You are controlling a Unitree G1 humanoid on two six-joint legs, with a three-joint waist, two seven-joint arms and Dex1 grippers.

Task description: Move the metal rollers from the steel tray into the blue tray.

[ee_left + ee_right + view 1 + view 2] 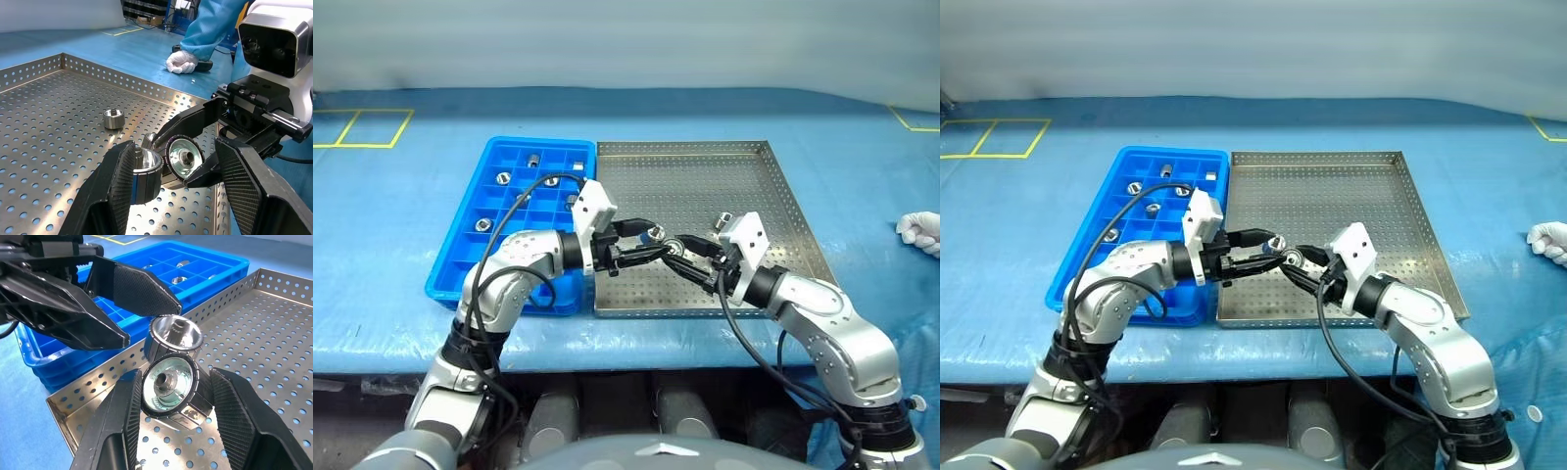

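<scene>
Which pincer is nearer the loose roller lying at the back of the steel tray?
Right. The right pincer is just in front of that roller; the left pincer sits further toward the blue tray.

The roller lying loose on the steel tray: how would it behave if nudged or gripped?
The loose roller looks rigid and polished, so probably slippery between fingers. It stands on its flat end on the steel tray, so it should slide when pushed. Tipped onto its round side, it would likely roll.

Beyond the right gripper [195, 161], a gloved person [182, 62] is cut off at the frame's edge; rollers [530, 171] left of the left gripper [641, 242] are too small to detail.
</scene>
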